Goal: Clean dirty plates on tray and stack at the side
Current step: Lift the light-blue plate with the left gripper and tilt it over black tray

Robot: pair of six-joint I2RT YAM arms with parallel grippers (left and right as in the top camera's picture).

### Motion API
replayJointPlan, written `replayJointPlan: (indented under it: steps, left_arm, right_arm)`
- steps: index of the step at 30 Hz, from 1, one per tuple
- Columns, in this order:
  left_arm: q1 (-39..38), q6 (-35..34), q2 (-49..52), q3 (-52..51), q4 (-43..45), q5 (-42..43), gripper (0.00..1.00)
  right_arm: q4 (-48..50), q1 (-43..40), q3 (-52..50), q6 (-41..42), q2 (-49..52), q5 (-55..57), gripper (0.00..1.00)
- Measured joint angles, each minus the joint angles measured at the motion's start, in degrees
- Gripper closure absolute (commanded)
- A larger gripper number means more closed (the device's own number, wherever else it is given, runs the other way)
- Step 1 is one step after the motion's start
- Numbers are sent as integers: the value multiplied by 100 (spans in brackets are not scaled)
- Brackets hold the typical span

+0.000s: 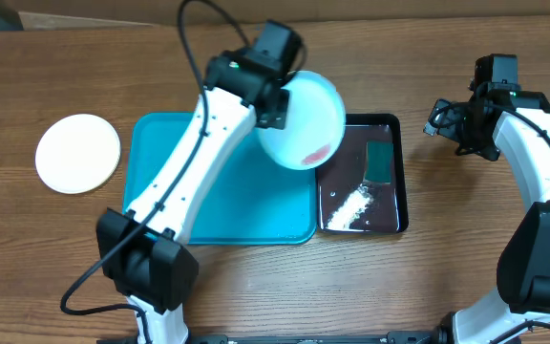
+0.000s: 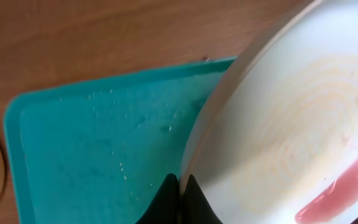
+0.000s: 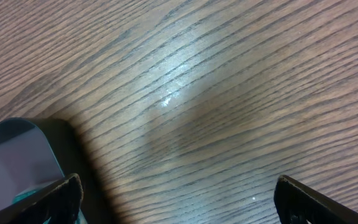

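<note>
My left gripper is shut on the rim of a pale light-blue plate. It holds the plate tilted in the air above the right end of the teal tray and the left edge of the black tray. Reddish liquid has pooled at the plate's low edge. The left wrist view shows the fingers pinching the rim, with the wet teal tray below. A white plate with a yellowish rim lies on the table left of the teal tray. A third plate is not in view. My right gripper is open and empty.
A glossy black tray right of the teal tray holds a green sponge and a patch of white foam. The right gripper hovers over bare wood table just right of the black tray's corner.
</note>
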Motion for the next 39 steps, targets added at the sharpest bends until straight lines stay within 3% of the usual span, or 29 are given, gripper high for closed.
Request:
replayJointPlan:
  steps: [14,23,30,39]
  left_arm:
    - [-2133,0,-22,63,39,-3163,96]
    - [-2968,2,-22,63,109,-4903,96]
    - [-3104,2,-22,63,367,-5396,96]
    - [-3095,-4,-22,63,599,-5427,96]
  right_arm:
    - [0,0,0,-4,0,0,0]
    - [0,2,0,-2,0,2,0]
    - [0,0,0,-2,0,-2,0]
    - [2,2,0,-2,0,0,0]
